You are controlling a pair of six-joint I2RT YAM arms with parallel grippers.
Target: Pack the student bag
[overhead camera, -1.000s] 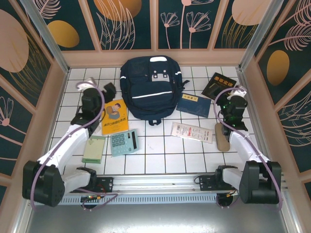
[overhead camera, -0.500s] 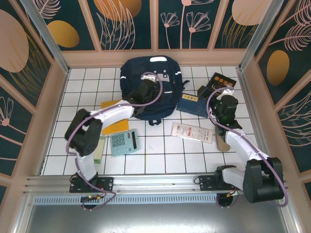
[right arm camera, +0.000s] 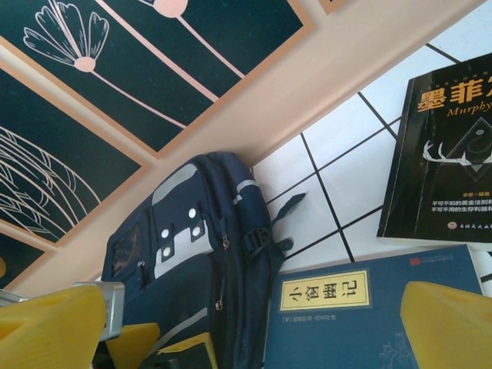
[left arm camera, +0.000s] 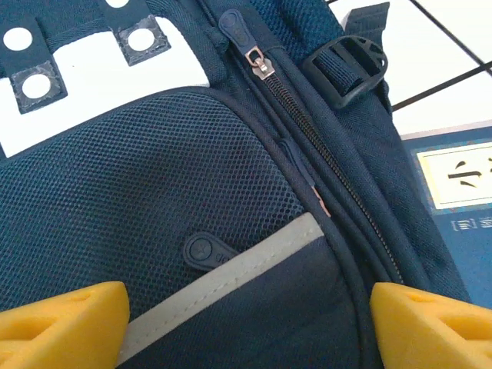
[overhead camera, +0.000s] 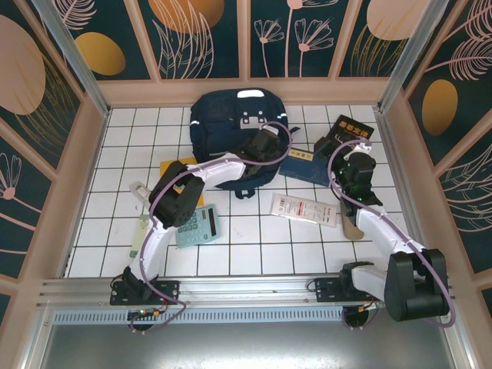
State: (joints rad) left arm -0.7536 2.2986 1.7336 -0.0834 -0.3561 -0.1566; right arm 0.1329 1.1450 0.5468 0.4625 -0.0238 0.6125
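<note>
L tool [left arm camera: 244,323] over bag [overhead camera: 221,124] (zipped).

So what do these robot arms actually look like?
The left arm and right arm match: white tubular links, chunky black joints, a thin purple cable looping alongside. Each ends in two blunt yellow fingers.

Matt mesh-cloth student bag [left arm camera: 154,192]

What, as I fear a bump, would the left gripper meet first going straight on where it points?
Likely the student bag: the left gripper, open, frames its front pocket at the white stripe, though depth is unclear.
</note>
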